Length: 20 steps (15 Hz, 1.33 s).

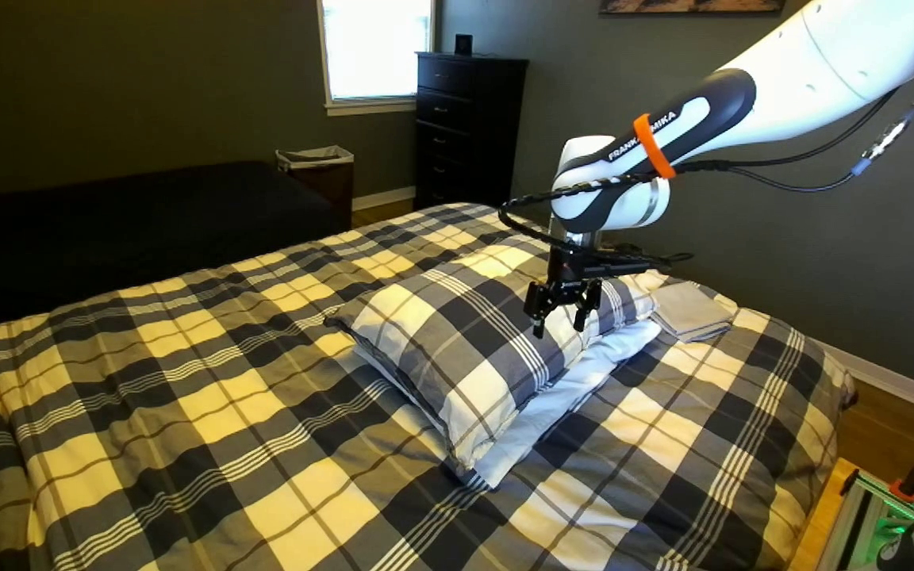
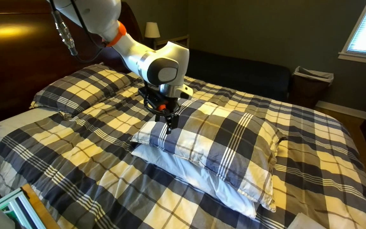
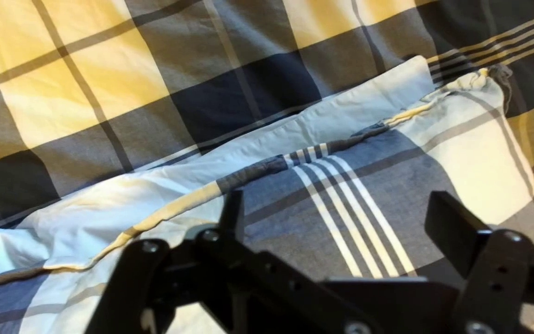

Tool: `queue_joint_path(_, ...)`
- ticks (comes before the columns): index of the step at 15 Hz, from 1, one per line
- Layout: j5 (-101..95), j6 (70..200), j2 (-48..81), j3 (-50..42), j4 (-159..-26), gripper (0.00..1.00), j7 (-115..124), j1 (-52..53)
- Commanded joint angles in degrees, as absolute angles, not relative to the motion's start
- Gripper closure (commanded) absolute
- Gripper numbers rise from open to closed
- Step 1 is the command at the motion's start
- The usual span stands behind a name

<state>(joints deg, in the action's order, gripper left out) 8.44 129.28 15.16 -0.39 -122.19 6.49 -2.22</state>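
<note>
My gripper [image 1: 559,323] is open and empty. It points down over a plaid pillow [image 1: 441,333] in grey, navy and cream. The pillow also shows in an exterior view [image 2: 214,133]. In the wrist view the black fingers [image 3: 336,204] are spread wide above the pillow's striped part [image 3: 355,213], near its piped edge. Nothing is between them. I cannot tell whether the fingertips touch the pillow. A pale blue-white pillow or cloth [image 2: 183,168] lies under the plaid pillow and sticks out along one long side. It also shows in the wrist view [image 3: 165,181].
A plaid comforter [image 1: 211,381] covers the bed. A folded beige cloth [image 1: 691,311] lies beside the pillow. Another plaid pillow [image 2: 84,86] lies by the wooden headboard [image 2: 11,79]. A dark dresser [image 1: 469,127], a hamper [image 1: 322,170] and a lamp [image 2: 152,30] stand around.
</note>
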Motion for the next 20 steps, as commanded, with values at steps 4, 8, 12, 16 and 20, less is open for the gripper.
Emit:
queue_joint_path(4,7.4,139.7,10.2,2.5,-133.1,0.0,8.7,3.2)
queue_joint_path(8,3.3,150.9,10.7,3.0,-138.3,0.0,15.6,7.3)
queue_joint_path(12,-7.8,161.7,14.3,-0.7,-140.4,0.0,30.2,12.8)
queue_joint_path(16,-14.7,165.1,17.6,-6.1,-138.8,0.0,41.7,19.1)
queue_joint_path(20,-14.8,165.1,22.3,-7.8,-135.6,0.0,46.3,21.8)
